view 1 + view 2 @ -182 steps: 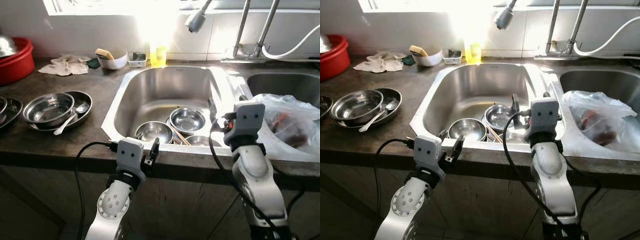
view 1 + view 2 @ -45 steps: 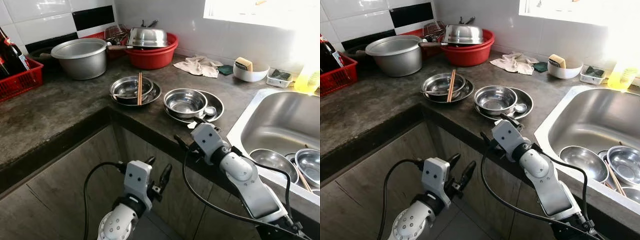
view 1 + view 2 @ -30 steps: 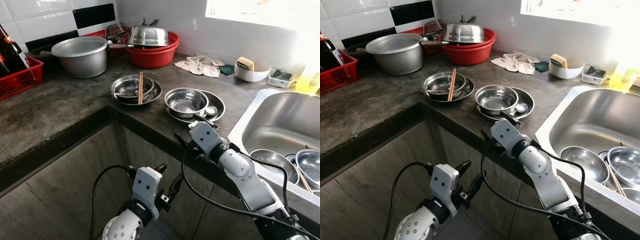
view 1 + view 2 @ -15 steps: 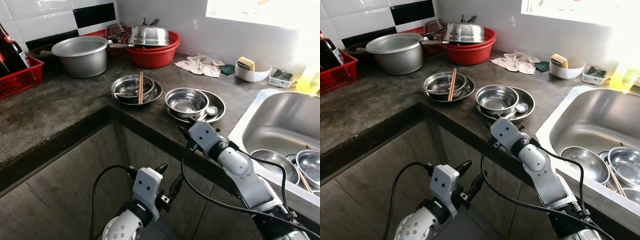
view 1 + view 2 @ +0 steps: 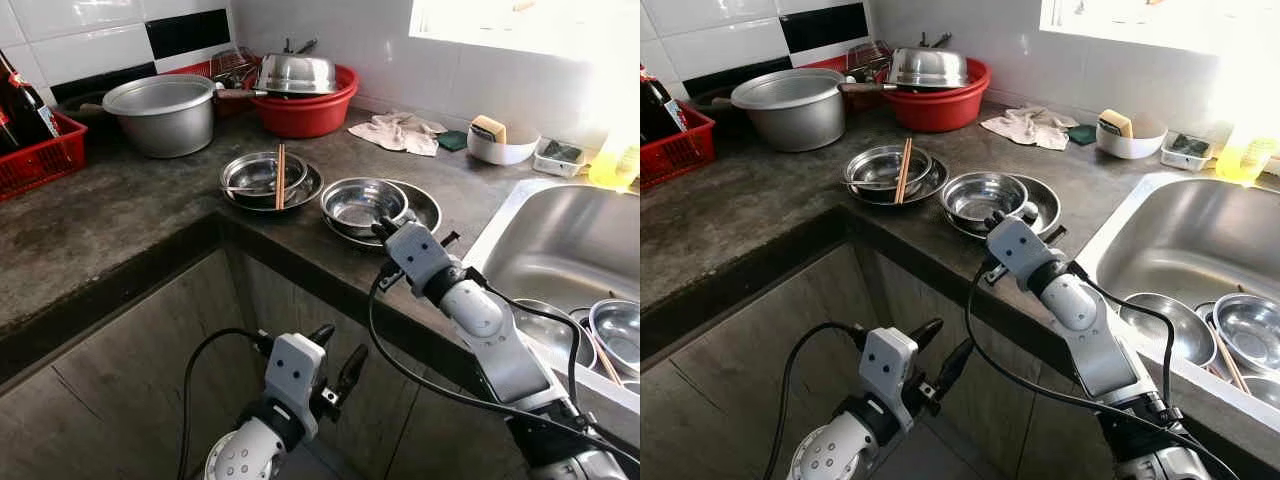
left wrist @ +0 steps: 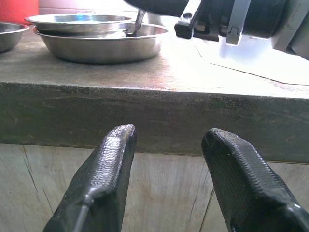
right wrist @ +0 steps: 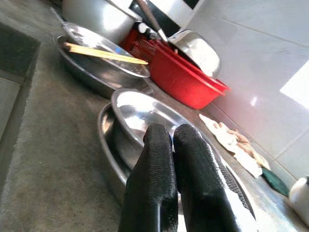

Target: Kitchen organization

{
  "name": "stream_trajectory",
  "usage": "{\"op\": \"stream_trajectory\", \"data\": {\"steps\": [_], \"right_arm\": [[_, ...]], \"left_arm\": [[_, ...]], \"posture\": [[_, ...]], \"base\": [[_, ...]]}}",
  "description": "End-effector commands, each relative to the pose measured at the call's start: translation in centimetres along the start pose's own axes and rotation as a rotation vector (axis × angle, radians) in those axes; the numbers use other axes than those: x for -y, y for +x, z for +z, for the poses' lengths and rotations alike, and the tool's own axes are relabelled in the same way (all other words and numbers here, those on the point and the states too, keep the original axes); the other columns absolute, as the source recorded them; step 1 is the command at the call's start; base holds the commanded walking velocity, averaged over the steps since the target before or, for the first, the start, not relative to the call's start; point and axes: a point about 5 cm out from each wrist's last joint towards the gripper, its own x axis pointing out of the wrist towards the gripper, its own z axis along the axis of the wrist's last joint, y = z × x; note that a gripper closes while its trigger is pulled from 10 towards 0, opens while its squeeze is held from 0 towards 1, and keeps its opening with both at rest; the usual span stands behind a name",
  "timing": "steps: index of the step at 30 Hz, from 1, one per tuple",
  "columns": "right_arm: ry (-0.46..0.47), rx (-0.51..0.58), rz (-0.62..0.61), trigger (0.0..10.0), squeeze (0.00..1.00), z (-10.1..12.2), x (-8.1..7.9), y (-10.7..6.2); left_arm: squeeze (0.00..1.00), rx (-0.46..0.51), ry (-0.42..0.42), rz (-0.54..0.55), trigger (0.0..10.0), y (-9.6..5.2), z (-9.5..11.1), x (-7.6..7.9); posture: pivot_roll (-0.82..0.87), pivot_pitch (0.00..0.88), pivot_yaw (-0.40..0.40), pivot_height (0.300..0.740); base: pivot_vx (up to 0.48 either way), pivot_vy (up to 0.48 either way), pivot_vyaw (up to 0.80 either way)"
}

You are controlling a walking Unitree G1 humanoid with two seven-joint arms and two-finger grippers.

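The tidying looks barely begun to me: steel bowls (image 5: 612, 335) lie in the sink (image 5: 560, 240), and more dishes sit out on the counter (image 5: 120, 215). My right gripper (image 5: 992, 218), fingers closed on a spoon's handle, hovers at the near rim of the steel bowl (image 5: 362, 203) stacked in a plate (image 5: 424, 205) beside the sink. My left gripper (image 5: 335, 362) hangs spread and empty below the counter edge.

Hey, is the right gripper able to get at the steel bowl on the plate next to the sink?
Probably yes: the right gripper, fingers shut, sits at the near rim of the steel bowl on its plate, a spoon's handle between them.
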Motion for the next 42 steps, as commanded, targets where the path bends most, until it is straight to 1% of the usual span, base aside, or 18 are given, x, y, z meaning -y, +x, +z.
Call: {"op": "stream_trajectory", "data": {"steps": [1, 6, 9, 12, 16, 19, 24, 26, 27, 28, 29, 30, 33, 34, 38, 40, 41, 42], "right_arm": [[0.001, 0.002, -0.049, 0.0, 0.0, 0.1, 0.8, 0.2], [-0.022, 0.0, -0.194, 0.0, 0.0, 0.5, 2.5, 0.4], [-0.017, -0.004, -0.228, 0.0, 0.0, 0.5, 2.9, 0.3], [0.0, -0.017, -0.322, 0.0, 0.0, 0.5, 4.0, 0.2], [0.008, -0.016, -0.339, 0.0, 0.0, 0.6, 4.2, 0.1], [0.027, 0.017, -0.407, 0.0, 0.0, 1.3, 4.8, -0.1], [0.045, 0.069, -0.466, 0.0, 0.0, 2.4, 4.9, -0.5], [0.072, 0.128, -0.507, 0.0, 0.0, 3.8, 4.8, -0.9], [0.072, 0.128, -0.507, 0.0, 0.0, 3.8, 4.8, -0.9], [0.123, 0.145, -0.517, 0.0, 0.0, 4.2, 4.6, -1.0], [0.123, 0.145, -0.517, 0.0, 0.0, 4.2, 4.6, -1.0], [0.172, 0.154, -0.527, 0.0, 0.0, 4.5, 4.3, -1.1], [0.202, 0.157, -0.538, 0.0, 0.0, 4.6, 4.2, -1.2], [0.218, 0.157, -0.559, 0.0, 0.0, 4.8, 4.2, -1.4], [0.209, 0.149, -0.586, 0.0, 0.0, 4.9, 4.3, -1.8], [0.213, 0.127, -0.639, 0.0, 0.0, 5.0, 4.4, -2.8], [0.213, 0.127, -0.639, 0.0, 0.0, 5.0, 4.4, -2.8], [0.222, 0.113, -0.654, 0.0, 0.0, 4.9, 4.2, -3.2]], "left_arm": [[0.0, 0.008, 0.024, 0.011, 10.0, 0.0, 0.2, -0.3], [0.0, 0.008, 0.027, 0.013, 10.0, 0.0, 0.2, -0.4], [0.0, 0.008, 0.027, 0.014, 10.0, 0.0, 0.2, -0.4], [0.0, 0.007, 0.029, 0.016, 10.0, 0.1, 0.2, -0.4], [0.0, 0.006, 0.029, 0.016, 10.0, 0.1, 0.2, -0.5], [0.0, 0.005, 0.032, 0.02, 10.0, 0.1, 0.2, -0.6], [0.0, 0.005, 0.034, 0.026, 10.0, 0.2, 0.2, -0.6], [0.0, 0.01, 0.035, 0.036, 10.0, 0.3, 0.3, -0.8], [0.0, 0.01, 0.035, 0.036, 10.0, 0.3, 0.3, -0.8], [0.0, 0.01, 0.035, 0.038, 10.0, 0.3, 0.3, -0.9], [0.0, 0.01, 0.035, 0.038, 10.0, 0.3, 0.3, -0.9], [0.0, 0.011, 0.036, 0.039, 10.0, 0.4, 0.3, -0.9], [0.0, 0.011, 0.036, 0.04, 10.0, 0.4, 0.3, -0.9], [0.0, 0.014, 0.02, 0.057, 10.0, 0.5, 0.4, -1.0], [0.0, 0.026, 0.007, 0.083, 10.0, 0.6, 0.7, -1.3], [0.0, 0.061, -0.012, 0.129, 10.0, 0.9, 1.5, -2.0], [0.0, 0.061, -0.012, 0.129, 10.0, 0.9, 1.5, -2.0], [0.0, 0.079, -0.013, 0.142, 10.0, 1.1, 2.0, -2.4]], "posture": [[0.06, 0.061, -0.005, 0.74], [0.06, 0.061, -0.003, 0.74], [0.06, 0.059, -0.004, 0.74], [0.06, 0.06, -0.002, 0.74], [0.06, 0.06, -0.002, 0.74], [0.06, 0.058, 0.0, 0.74], [0.06, 0.057, 0.0, 0.74], [0.06, 0.057, 0.002, 0.74], [0.06, 0.057, 0.002, 0.74], [0.05, 0.056, 0.004, 0.74], [0.05, 0.056, 0.004, 0.74], [0.05, 0.055, 0.004, 0.74], [0.05, 0.053, 0.005, 0.74], [0.05, 0.052, 0.002, 0.74], [0.05, 0.049, 0.002, 0.74], [0.06, 0.045, -0.005, 0.74], [0.06, 0.045, -0.005, 0.74], [0.06, 0.045, -0.001, 0.74]], "base": [[0.0, 0.0, 0.0], [0.0, 0.0, 0.0], [0.0, 0.0, 0.0], [0.0, 0.0, 0.0], [0.0, 0.0, 0.0], [0.0, 0.0, 0.0], [0.0, 0.0, 0.0], [0.0, 0.0, 0.0], [0.0, 0.0, 0.0], [0.0, 0.0, 0.0], [0.0, 0.0, 0.0], [0.0, 0.0, 0.0], [0.0, 0.0, 0.0], [0.0, 0.0, 0.0], [0.0, 0.0, 0.0], [0.0, 0.171, -0.39], [0.0, 0.341, -0.79], [0.0, 0.476, -0.79]]}}
